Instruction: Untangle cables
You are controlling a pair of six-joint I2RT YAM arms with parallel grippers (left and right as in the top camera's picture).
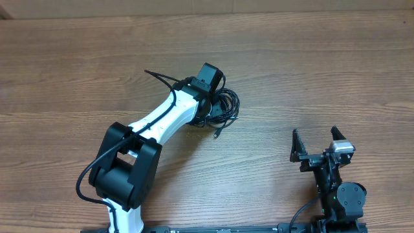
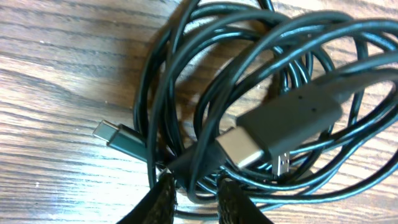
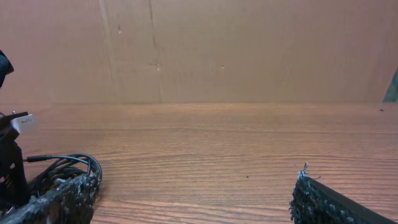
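Black cables [image 1: 225, 105], likely limp and light, lay coiled on the desk [image 1: 291, 58]; left hand [image 2: 196, 200] straddled a strand [image 2: 186, 163] by the plug [image 2: 283, 121], grip unclear; right hand [image 1: 317, 141] gaped empty.

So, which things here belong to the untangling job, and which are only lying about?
Job: cables; left arm, jaws at the cables.
Not the job: right arm, jaws open, away from the cables; table; cardboard wall.
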